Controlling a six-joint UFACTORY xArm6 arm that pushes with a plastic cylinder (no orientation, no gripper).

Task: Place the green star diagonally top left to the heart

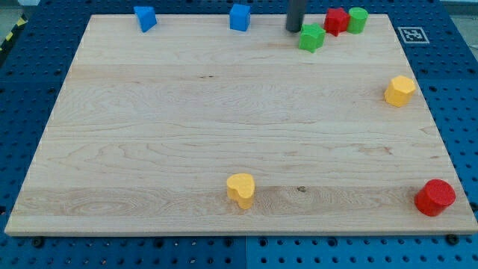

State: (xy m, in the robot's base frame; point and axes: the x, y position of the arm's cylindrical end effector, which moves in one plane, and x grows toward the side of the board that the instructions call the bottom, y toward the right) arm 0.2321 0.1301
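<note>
Just right of my tip [293, 29], touching, sits the green star [311, 37]; no jaws show

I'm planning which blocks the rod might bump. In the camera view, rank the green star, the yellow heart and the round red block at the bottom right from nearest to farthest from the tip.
From my tip:
1. Green star, just to its right at the view's top.
2. Yellow heart, near the bottom edge, centre.
3. Round red block, bottom right corner.

Red block [336, 20] crowds green star [311, 36] (board's middle lies open).
</note>
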